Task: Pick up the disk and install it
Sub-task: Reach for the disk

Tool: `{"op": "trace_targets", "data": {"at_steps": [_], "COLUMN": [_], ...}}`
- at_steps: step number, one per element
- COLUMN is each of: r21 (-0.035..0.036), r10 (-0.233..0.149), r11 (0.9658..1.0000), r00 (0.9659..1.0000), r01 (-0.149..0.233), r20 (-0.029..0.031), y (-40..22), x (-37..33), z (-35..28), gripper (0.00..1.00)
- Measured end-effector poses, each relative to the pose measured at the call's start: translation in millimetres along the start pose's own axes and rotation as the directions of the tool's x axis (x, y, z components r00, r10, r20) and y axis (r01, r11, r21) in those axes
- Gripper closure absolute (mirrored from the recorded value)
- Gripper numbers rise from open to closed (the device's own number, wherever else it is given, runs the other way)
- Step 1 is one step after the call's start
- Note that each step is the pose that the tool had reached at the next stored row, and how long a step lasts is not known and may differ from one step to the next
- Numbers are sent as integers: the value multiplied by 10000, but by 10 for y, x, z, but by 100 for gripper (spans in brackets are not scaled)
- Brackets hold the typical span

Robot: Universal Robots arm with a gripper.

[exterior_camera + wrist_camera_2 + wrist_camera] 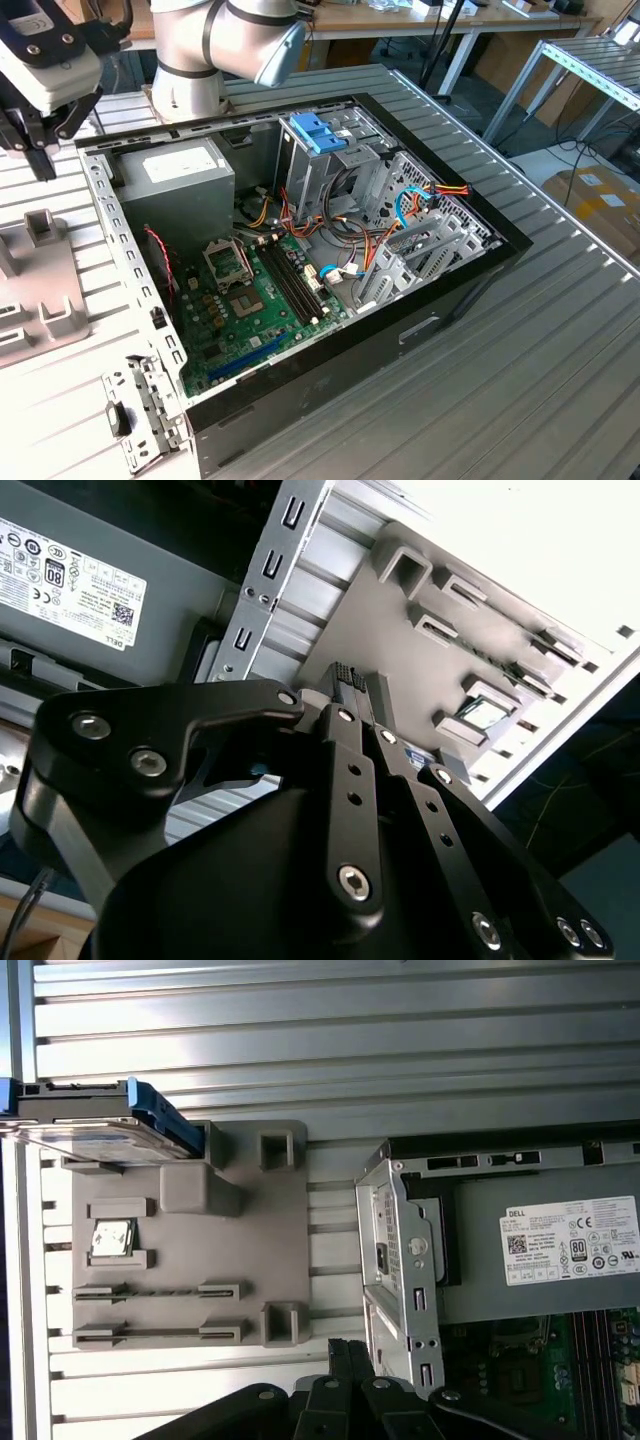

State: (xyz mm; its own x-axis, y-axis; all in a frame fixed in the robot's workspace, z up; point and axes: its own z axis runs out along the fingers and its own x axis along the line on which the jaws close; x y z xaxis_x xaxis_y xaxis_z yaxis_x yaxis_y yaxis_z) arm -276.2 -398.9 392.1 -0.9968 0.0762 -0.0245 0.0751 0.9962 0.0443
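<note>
The disk [100, 1125] is a flat dark drive with bright blue rails. It stands on edge at one corner of a grey holder plate [190, 1260] on the slatted table. My gripper [345, 1352] hangs above the table between that plate and the open computer case [300, 260], well away from the disk. Its black fingers [345, 680] are pressed together with nothing between them. In the exterior view the gripper [42, 160] is at the upper left, above the grey holder plate [35, 290].
Inside the case are a grey power supply with a white label [560, 1250], a green motherboard [250, 300], coloured cables, and a drive cage topped by a light-blue clip [318, 130]. A small metal bracket [140, 415] lies by the case's near corner. The arm's base [190, 80] stands behind the case.
</note>
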Motion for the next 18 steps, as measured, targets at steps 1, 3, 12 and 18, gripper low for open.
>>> {"op": "trace_targets", "data": {"at_steps": [1, 3, 12, 18], "r21": [0, 0, 0, 0], "r10": [0, 0, 1, 1], "r11": [10000, 10000, 10000, 10000], "r00": [10000, 10000, 10000, 10000], "r01": [0, 0, -1, -1], "r20": [0, 0, 0, -1], "y": [-1, -4, -13, -17], "x": [14, 48, 171, 230], "z": [0, 0, -1, -2], "gripper": [89, 89, 89, 89]}}
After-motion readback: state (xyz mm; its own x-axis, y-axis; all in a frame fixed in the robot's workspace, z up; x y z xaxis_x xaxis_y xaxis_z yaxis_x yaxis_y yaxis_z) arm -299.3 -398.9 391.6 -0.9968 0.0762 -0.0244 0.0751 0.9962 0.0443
